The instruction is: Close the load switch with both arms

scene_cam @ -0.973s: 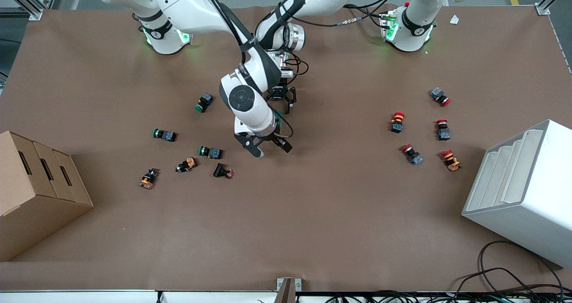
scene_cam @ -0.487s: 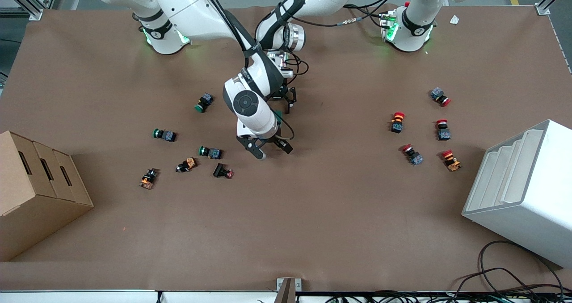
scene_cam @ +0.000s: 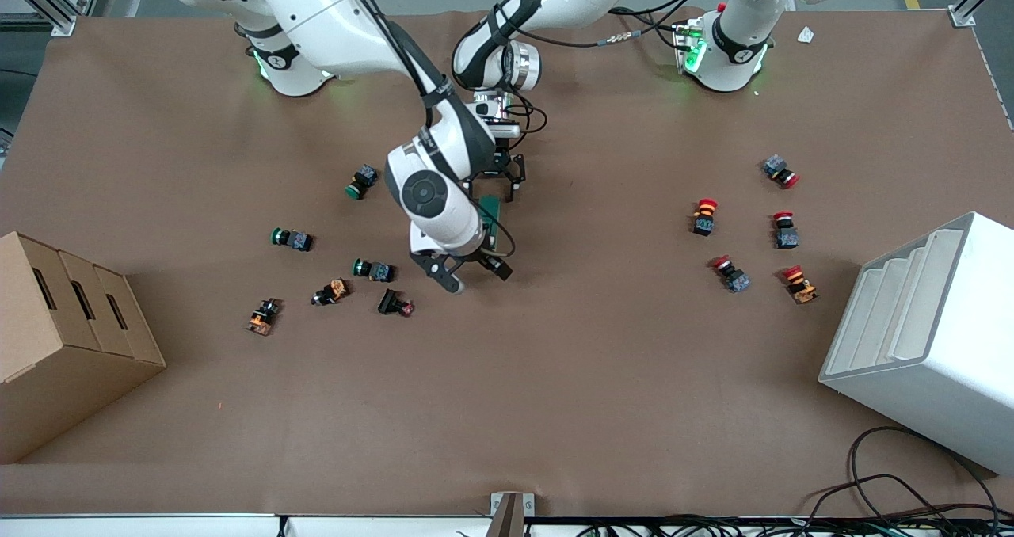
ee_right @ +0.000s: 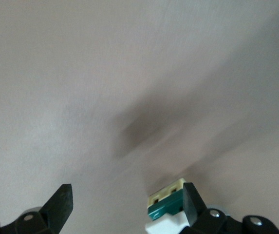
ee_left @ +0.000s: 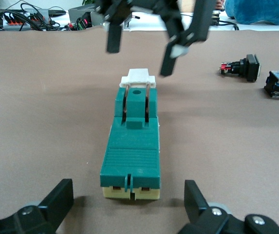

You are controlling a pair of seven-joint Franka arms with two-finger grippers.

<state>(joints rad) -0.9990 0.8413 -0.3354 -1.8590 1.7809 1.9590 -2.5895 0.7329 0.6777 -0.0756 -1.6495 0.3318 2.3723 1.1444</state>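
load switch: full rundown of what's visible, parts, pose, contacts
The load switch is a dark green, plastic-looking elongated block on a cream base, lying flat on the brown table near its middle. A ribbed green top leads to a raised green post flanked by two thin metal bars, ending in a white lever piece. The left tool straddles one end, open; the right tool hangs open over the lever end. Neither visibly touches it.

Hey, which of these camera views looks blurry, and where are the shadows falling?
Right wrist view: smeared and washed out, with a soft dark shadow streak on the table; only a corner of the load switch shows, by the open right gripper. Left wrist view: sharp, the switch in focus ahead of the open left gripper. Front view: evenly lit, with faint shadows under the arms.
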